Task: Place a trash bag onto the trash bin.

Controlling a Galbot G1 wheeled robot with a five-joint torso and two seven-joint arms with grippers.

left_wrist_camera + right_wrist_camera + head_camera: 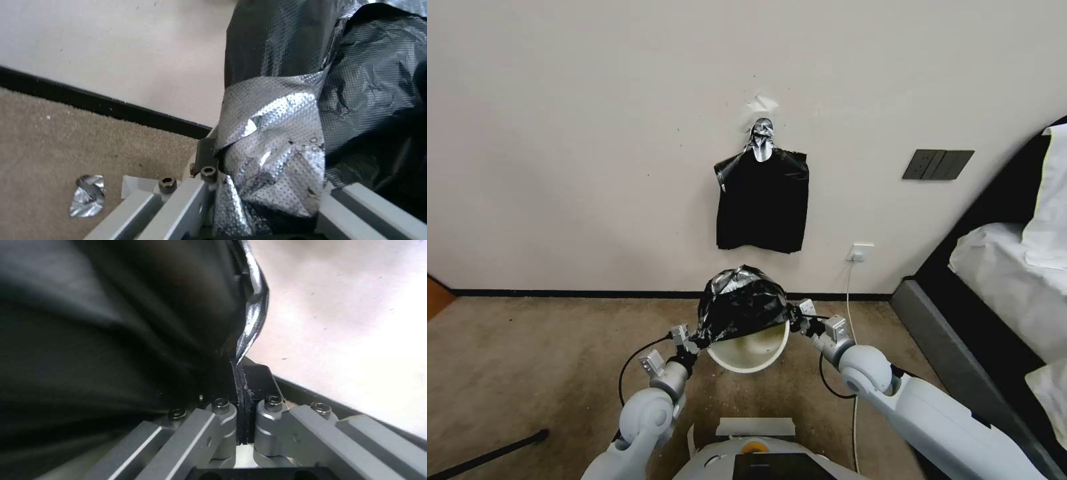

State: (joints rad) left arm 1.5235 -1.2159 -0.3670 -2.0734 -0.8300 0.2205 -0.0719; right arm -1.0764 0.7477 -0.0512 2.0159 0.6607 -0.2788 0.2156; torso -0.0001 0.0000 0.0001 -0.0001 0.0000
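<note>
Above the round off-white plastic trash bin (pixel 752 352), both grippers hold the glossy black crinkly trash bag (pixel 740 301) stretched between them, presumably to spread its mouth over the rim. Left gripper (pixel 689 342) and right gripper (pixel 798 319) each pinch a bag edge.

The trash bag (pixel 740 303) is looking like thin black plastic — glossy, crinkled, catching silvery glare, its film finely dimpled up close. The trash bin (pixel 752 352) under it is showing smooth off-white plastic with a soft sheen. The left gripper (pixel 692 345) and right gripper (pixel 796 318) are showing matt grey metal fingers with dark screw heads — black rubbery pads pinching the film. The carpet (pixel 527 360) is looking rough and brown, the wall (pixel 594 133) matt.
</note>
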